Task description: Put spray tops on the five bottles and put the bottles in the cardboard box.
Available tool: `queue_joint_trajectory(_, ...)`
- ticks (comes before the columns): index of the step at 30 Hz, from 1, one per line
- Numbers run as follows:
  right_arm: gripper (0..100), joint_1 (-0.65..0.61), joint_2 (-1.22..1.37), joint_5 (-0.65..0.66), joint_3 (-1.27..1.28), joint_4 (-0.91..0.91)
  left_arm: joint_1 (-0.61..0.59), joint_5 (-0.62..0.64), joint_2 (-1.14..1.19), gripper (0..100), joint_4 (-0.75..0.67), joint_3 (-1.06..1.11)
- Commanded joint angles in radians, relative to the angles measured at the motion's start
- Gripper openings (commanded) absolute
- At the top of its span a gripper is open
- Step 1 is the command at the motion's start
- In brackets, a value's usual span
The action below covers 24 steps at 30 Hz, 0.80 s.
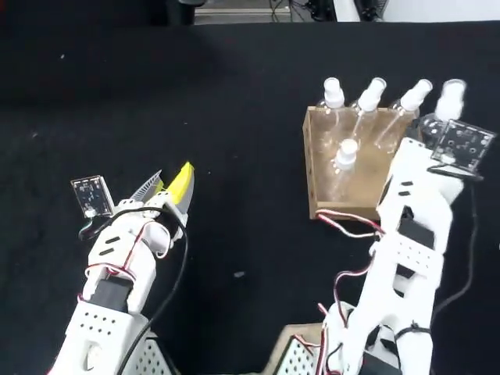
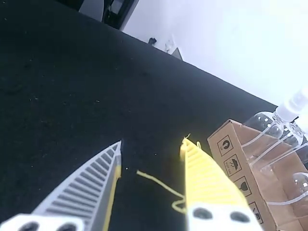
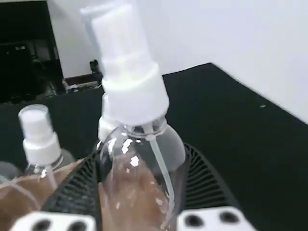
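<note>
Right wrist view: my right pincer (image 3: 142, 192) grips a clear bottle (image 3: 139, 159) below its white spray top (image 3: 127, 82), at a corner of the cardboard box (image 1: 344, 209), beside four capped bottles (image 1: 344, 168) inside; my left pincer (image 2: 152, 144) is part open over black tabletop (image 2: 72, 86).

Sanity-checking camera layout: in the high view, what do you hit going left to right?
Left gripper, fingers open → cardboard box → bottle held in the right gripper.
</note>
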Motion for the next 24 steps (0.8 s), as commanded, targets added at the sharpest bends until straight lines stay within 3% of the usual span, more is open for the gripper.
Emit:
queue_joint_trajectory(1,3.5,-0.018,0.038,0.006,0.03,-0.141,0.007,0.011,-0.008,18,-0.023,0.025)
queue_joint_trajectory(6,3.5,-0.018,0.153,0.008,0.105,-0.361,0.007,0.011,-0.006,18,-0.023,0.025)
queue_joint_trajectory(24,3.7,-0.02,0.57,0.006,0.102,-0.755,0.007,0.011,-0.005,18,-0.023,0.025)
